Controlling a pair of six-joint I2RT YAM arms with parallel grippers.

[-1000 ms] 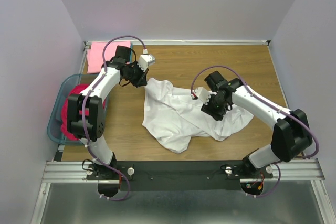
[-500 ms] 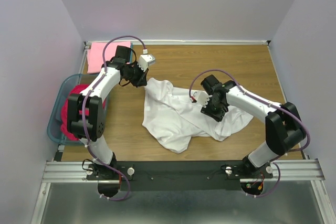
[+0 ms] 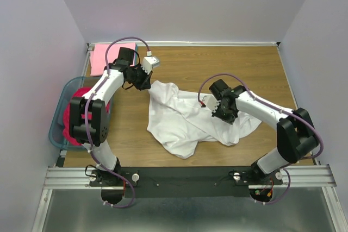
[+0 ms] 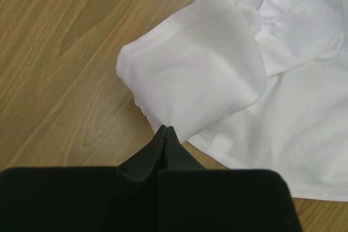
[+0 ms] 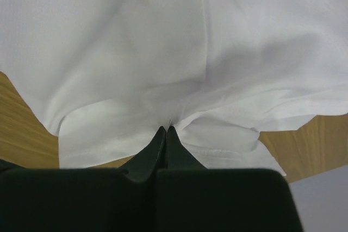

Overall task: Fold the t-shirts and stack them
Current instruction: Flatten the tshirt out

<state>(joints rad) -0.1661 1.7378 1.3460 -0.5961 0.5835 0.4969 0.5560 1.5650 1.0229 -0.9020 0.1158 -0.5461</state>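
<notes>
The white t-shirt (image 3: 185,126) lay crumpled on the table (image 3: 228,63) between the arms. The left claw (image 4: 166,130) was clenched on its far-left sleeve, the right claw (image 5: 166,129) pinched on a fold at its right — the cloth's span ran left to right between them.

The top view looks steeply down from high above and behind the two arms, far enough back to take in the whole wooden worktop (image 3: 217,63), with the arm bases (image 3: 109,175) along its bottom edge. The left wrist view sits just behind the left end effector (image 4: 166,130) and looks forward and down past it, very close to the worktop, onto one edge of the white t-shirt (image 4: 206,74). The right wrist view looks the same way past the right end effector (image 5: 166,130), nearer still, with cloth filling most of the picture. All three views share that white t-shirt
</notes>
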